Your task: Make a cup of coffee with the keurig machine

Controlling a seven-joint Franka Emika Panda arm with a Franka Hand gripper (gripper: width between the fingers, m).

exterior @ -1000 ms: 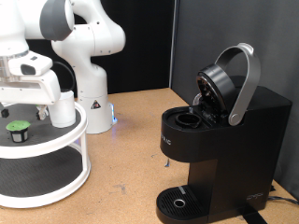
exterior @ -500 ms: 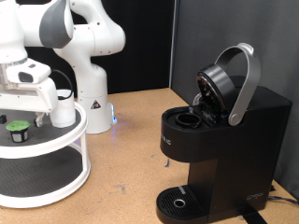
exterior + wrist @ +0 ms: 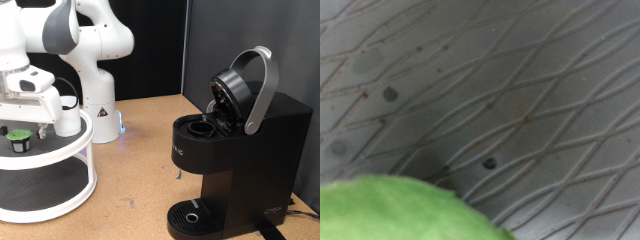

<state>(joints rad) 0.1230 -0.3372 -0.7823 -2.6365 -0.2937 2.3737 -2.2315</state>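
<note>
white tiered stand (image 3: 60, 165) holds cup (image 3: 66, 118) beside fingers (image 3: 22, 130).

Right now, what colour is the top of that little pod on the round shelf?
Bright green, on a dark pod; it shows best in the exterior view.
</note>
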